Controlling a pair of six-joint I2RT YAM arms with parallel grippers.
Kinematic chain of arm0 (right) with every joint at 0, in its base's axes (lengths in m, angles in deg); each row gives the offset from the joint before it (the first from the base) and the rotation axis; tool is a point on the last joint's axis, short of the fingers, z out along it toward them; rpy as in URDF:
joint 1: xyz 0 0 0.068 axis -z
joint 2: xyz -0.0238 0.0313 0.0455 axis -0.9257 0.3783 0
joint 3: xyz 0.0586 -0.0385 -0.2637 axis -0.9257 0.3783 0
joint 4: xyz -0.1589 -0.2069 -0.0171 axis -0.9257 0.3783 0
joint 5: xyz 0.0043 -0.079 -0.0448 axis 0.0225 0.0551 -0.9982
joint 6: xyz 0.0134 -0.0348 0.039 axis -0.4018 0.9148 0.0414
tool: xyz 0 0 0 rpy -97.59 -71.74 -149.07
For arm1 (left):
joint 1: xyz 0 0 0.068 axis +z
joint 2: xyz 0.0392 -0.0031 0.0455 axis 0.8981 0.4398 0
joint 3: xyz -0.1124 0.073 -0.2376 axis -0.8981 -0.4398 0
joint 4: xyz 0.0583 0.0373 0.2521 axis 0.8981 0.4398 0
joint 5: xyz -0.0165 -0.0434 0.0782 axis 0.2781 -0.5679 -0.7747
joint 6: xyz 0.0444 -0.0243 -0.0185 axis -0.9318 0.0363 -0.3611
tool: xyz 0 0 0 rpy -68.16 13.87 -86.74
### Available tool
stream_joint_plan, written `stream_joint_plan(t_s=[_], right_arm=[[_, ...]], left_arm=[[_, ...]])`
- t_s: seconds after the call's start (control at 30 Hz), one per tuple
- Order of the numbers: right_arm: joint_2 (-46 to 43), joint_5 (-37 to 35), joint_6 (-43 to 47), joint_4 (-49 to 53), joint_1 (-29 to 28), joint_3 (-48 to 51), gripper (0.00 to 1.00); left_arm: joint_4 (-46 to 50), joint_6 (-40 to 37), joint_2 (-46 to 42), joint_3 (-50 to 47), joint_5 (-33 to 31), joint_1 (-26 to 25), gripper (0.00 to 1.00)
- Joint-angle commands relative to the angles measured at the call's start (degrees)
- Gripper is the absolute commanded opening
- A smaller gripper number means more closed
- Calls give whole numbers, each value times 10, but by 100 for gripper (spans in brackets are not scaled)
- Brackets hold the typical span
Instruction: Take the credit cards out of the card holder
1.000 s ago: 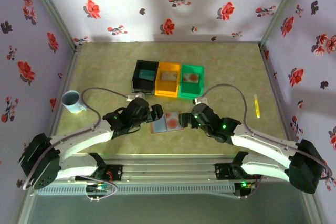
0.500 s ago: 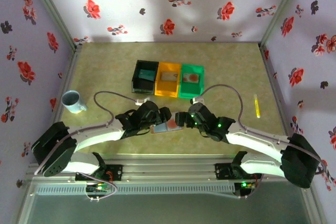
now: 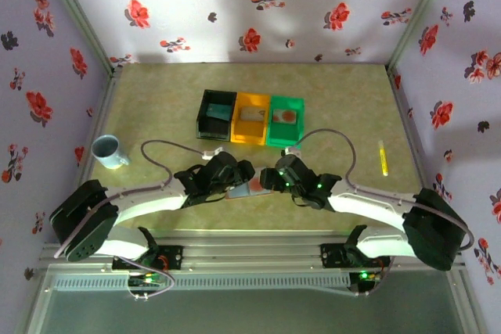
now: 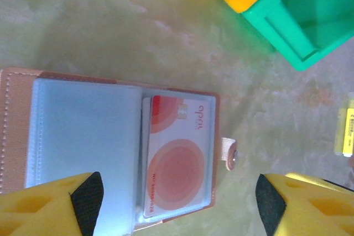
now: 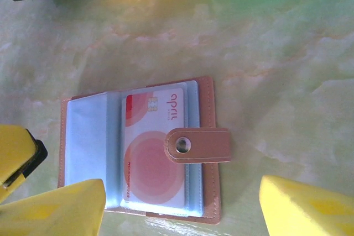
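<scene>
Card holder lies open; my left end effector and right end effector are spread. I should pin it and slide the credit card out.

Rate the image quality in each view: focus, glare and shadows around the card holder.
Top external: even soft light, coarse detail, the card holder a small blur between the arms. Left wrist: the credit card fairly sharp, the yellow fingers of the left pincer blurred. Right wrist: sharpest, the clasp tab crisp, a faint sheen on the table, the fingers of the right pincer out of focus.
</scene>
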Motion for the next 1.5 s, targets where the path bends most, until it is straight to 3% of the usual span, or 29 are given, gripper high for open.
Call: stream_joint_plan(t_s=[0.0, 0.13, 0.8, 1.03, 1.47], right_arm=[[14, 10, -24, -16, -3, 2, 72], [32, 19, -30, -25, -4, -2, 66], [108, 53, -29, -64, -1, -28, 11], [106, 38, -34, -60, 6, -22, 3], [109, 52, -41, -80, 20, -6, 0]], left_arm=[[-1, 15, -6, -9, -7, -6, 75], [4, 14, -7, -8, -8, -6, 75], [13, 21, -8, -7, 3, -6, 74], [17, 19, -3, 2, 9, -7, 73], [17, 14, 19, 26, 26, -8, 70]])
